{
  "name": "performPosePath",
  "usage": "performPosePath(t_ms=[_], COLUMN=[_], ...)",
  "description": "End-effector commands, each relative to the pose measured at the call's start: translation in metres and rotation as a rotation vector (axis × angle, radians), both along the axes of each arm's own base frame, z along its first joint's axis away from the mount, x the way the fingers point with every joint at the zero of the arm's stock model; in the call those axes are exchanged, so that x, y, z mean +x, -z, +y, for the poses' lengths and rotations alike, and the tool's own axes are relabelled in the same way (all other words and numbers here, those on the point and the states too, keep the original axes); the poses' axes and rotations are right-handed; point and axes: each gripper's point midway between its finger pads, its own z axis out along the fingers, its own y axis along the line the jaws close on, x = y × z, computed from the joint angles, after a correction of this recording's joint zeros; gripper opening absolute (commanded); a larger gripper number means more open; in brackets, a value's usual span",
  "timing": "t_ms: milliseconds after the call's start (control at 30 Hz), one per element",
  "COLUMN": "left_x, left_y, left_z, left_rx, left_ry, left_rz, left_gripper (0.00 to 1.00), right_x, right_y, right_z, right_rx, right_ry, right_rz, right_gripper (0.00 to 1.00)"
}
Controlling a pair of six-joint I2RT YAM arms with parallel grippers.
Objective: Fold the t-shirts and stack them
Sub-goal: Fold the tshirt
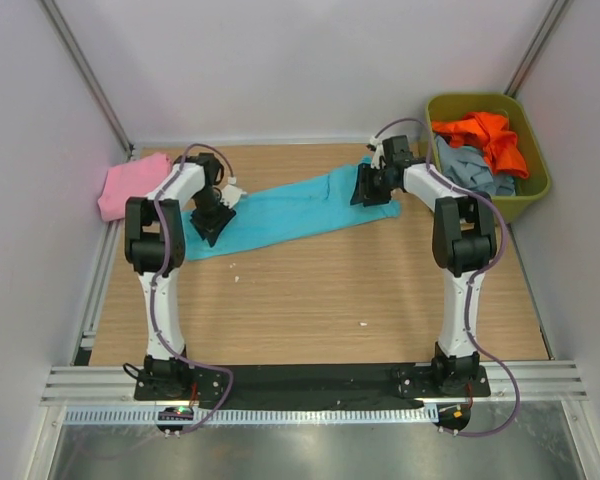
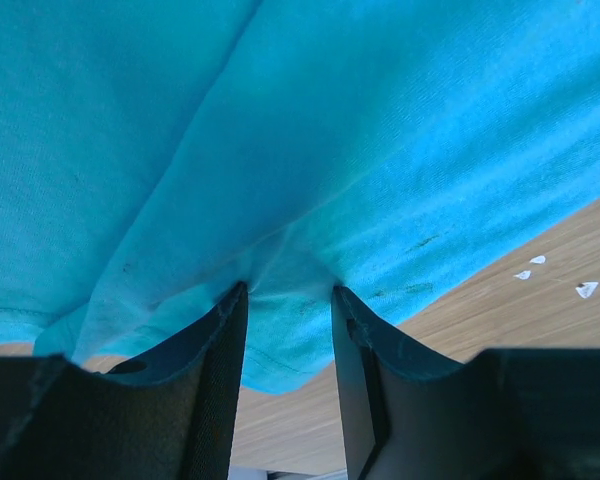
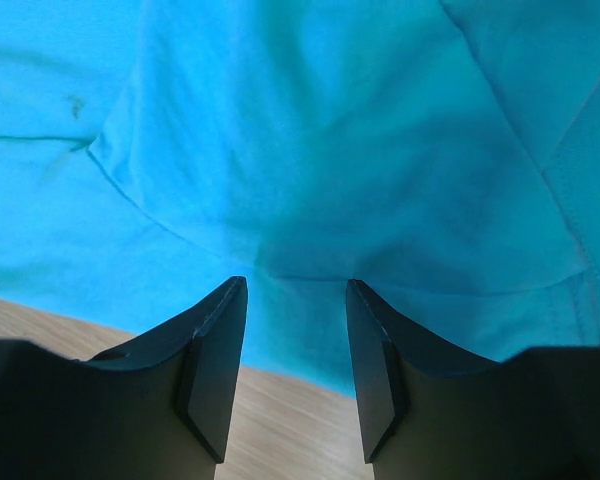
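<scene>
Wooden counter [image 1: 310, 300] carried the turquoise t-shirt [image 1: 300, 210], drawn out in a long band between the arms. Left hand [image 2: 288, 292] was part open at the cloth near one end; right hand [image 3: 295, 282], fingers half apart, was near the other end.

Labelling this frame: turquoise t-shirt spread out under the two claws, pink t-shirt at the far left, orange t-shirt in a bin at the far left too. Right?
No: the bin with the orange t-shirt stands at the far right, as the top view shows. The turquoise t-shirt and pink t-shirt are as you say.
</scene>
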Motion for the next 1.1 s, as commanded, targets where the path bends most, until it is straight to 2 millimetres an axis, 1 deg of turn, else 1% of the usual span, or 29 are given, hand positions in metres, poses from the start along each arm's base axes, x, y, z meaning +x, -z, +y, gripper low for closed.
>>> performPosePath(t_ms=[0, 33, 67, 100, 133, 167, 200, 233, 267, 300, 333, 367, 400, 433, 467, 567, 600, 633, 733, 800, 833, 867, 900, 1067], left_x=[-0.018, -0.022, -0.027, -0.037, -0.041, -0.045, -0.05, -0.058, -0.063, -0.067, -0.073, -0.075, -0.077, -0.081, -0.083, -0.092, -0.094, -0.098, -0.103, -0.107, -0.114, -0.117, -0.122, -0.14], left_y=[0.007, 0.008, 0.009, 0.008, 0.008, 0.006, 0.004, 0.001, -0.001, -0.003, -0.005, -0.007, -0.007, -0.007, -0.007, -0.004, -0.004, -0.003, -0.003, -0.004, -0.004, -0.006, -0.006, -0.001], left_z=[0.001, 0.001, -0.001, -0.002, -0.006, -0.007, -0.01, -0.017, -0.02, -0.025, -0.033, -0.038, -0.041, -0.05, -0.053, -0.064, -0.067, -0.071, -0.084, -0.091, -0.098, -0.102, -0.109, -0.132], left_rx=[0.027, 0.034, 0.039, 0.045, 0.059, 0.072, 0.073, 0.074, 0.079, 0.081, 0.086, 0.089, 0.092, 0.095, 0.098, 0.105, 0.105, 0.106, 0.107, 0.103, 0.098, 0.094, 0.091, 0.083], left_ry=[0.059, 0.067, 0.081, 0.096, 0.118, 0.13, 0.137, 0.162, 0.178, 0.195, 0.227, 0.243, 0.258, 0.289, 0.302, 0.347, 0.355, 0.37, 0.402, 0.42, 0.432, 0.436, 0.449, 0.498], left_rz=[0.023, 0.029, 0.037, 0.051, 0.051, 0.05, 0.056, 0.058, 0.065, 0.066, 0.067, 0.063, 0.066, 0.074, 0.081, 0.11, 0.117, 0.125, 0.129, 0.138, 0.153, 0.158, 0.169, 0.182], left_gripper=[0.41, 0.41, 0.41, 0.41, 0.41, 0.41, 0.41, 0.41, 0.41, 0.41, 0.41, 0.41, 0.41, 0.41, 0.41, 0.41, 0.41, 0.41, 0.41, 0.41, 0.41, 0.41, 0.41, 0.41], right_x=[0.023, 0.027, 0.028, 0.03, 0.037, 0.038, 0.041, 0.049, 0.053, 0.056, 0.066, 0.071, 0.074, 0.086, 0.089, 0.109, 0.12, 0.124, 0.14, 0.146, 0.147, 0.148, 0.149, 0.145], right_y=[-0.01, -0.009, 0.0, 0.005, 0.002, 0.013, 0.015, 0.009, 0.011, 0.021, 0.012, 0.01, 0.02, 0.008, 0.007, 0.001, -0.008, -0.003, -0.007, -0.011, -0.008, -0.007, -0.009, -0.004], right_z=[0.008, 0.008, 0.009, 0.01, 0.011, 0.011, 0.014, 0.016, 0.018, 0.02, 0.025, 0.029, 0.033, 0.036, 0.043, 0.051, 0.051, 0.052, 0.057, 0.062, 0.062, 0.063, 0.064, 0.067], right_rx=[0.022, 0.022, 0.02, 0.018, 0.022, 0.02, 0.025, 0.031, 0.032, 0.032, 0.039, 0.043, 0.041, 0.047, 0.05, 0.062, 0.059, 0.063, 0.082, 0.094, 0.095, 0.099, 0.103, 0.117], right_ry=[0.001, 0.002, 0.0, -0.003, 0.001, 0.001, -0.001, -0.003, -0.006, -0.007, -0.013, -0.017, -0.024, -0.028, -0.039, -0.026, -0.005, 0.005, 0.017, 0.018, 0.019, 0.019, 0.019, 0.004], right_rz=[-0.061, -0.067, -0.05, -0.045, -0.057, -0.04, -0.04, -0.061, -0.065, -0.052, -0.084, -0.095, -0.089, -0.131, -0.143, -0.191, -0.233, -0.235, -0.277, -0.303, -0.302, -0.303, -0.309, -0.292], right_gripper=[0.5, 0.5, 0.51, 0.5, 0.5, 0.51, 0.51, 0.51, 0.51, 0.51, 0.51, 0.51, 0.52, 0.52, 0.52, 0.52, 0.52, 0.52, 0.53, 0.53, 0.53, 0.53, 0.53, 0.53])
